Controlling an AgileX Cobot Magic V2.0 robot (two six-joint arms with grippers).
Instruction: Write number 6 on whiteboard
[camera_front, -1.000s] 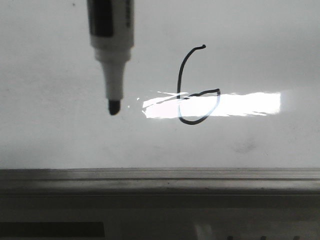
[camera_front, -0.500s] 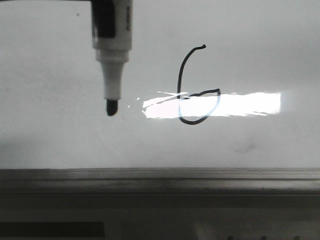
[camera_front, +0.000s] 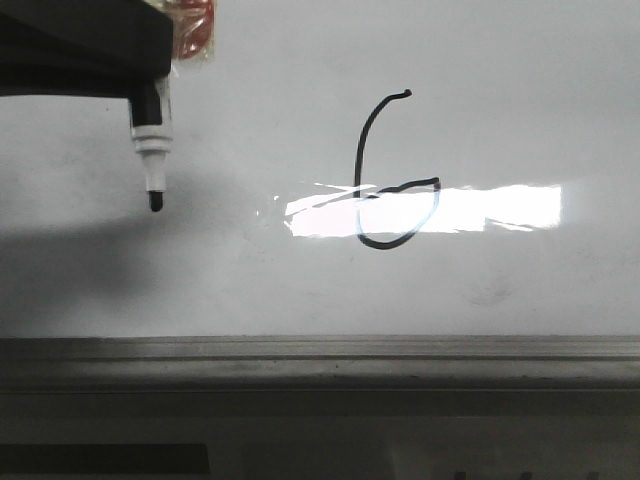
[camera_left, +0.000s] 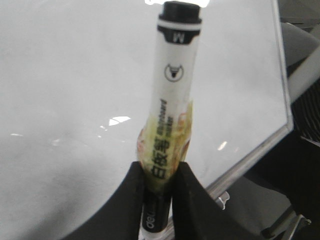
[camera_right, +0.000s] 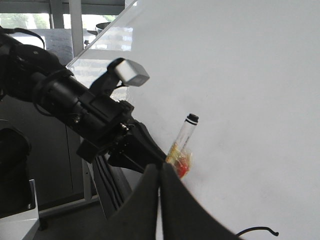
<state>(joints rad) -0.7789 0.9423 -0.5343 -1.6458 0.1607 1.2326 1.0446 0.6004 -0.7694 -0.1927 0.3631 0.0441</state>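
Glossy whiteboard (camera_front: 520, 110) with glare, number 6 (camera_front: 390, 175) drawn, left gripper (camera_left: 160, 180) grasping marker (camera_left: 172, 100), right gripper (camera_right: 160, 172) clenched.

Glossy whiteboard (camera_front: 520, 110) (matt metal frame (camera_front: 320, 360))

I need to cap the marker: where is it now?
The marker is at the upper left of the front view, clamped in the left gripper, left of the number 6.

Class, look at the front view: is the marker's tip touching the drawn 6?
No, the marker tip sits well to the left of the 6, with bare whiteboard between them.
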